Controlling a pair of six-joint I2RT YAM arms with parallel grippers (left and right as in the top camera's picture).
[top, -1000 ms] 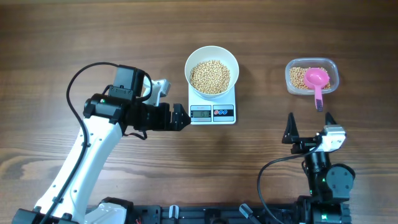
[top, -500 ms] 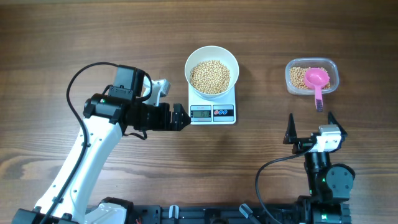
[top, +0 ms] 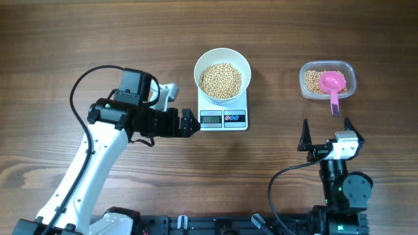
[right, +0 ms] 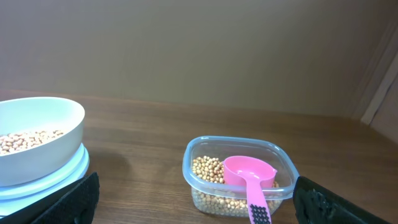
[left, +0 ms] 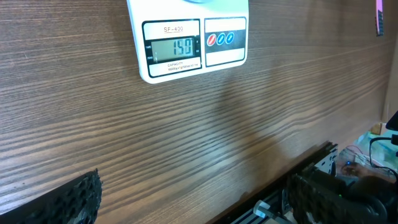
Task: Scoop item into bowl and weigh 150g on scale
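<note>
The white bowl (top: 222,65) stands on the scale (top: 223,119) and holds tan beans (top: 221,79). In the left wrist view the scale (left: 186,43) shows 150 on its display. My left gripper (top: 191,123) is open just left of the scale, level with its display, and holds nothing. My right gripper (top: 325,122) stands open and empty near the front edge, below the clear container (top: 328,80). In the right wrist view the bowl (right: 37,134) is at the left. The container (right: 239,177) lies straight ahead between the wide-apart fingers (right: 78,202).
The clear plastic container holds more beans and a pink scoop (top: 332,83), whose handle sticks out over the near rim. The scoop (right: 249,174) lies bowl-up in the right wrist view. Bare wood lies between the two arms; the table's front edge runs along the arm bases.
The right wrist has shifted very slightly. The left arm, bowl, scale and scoop have not moved.
</note>
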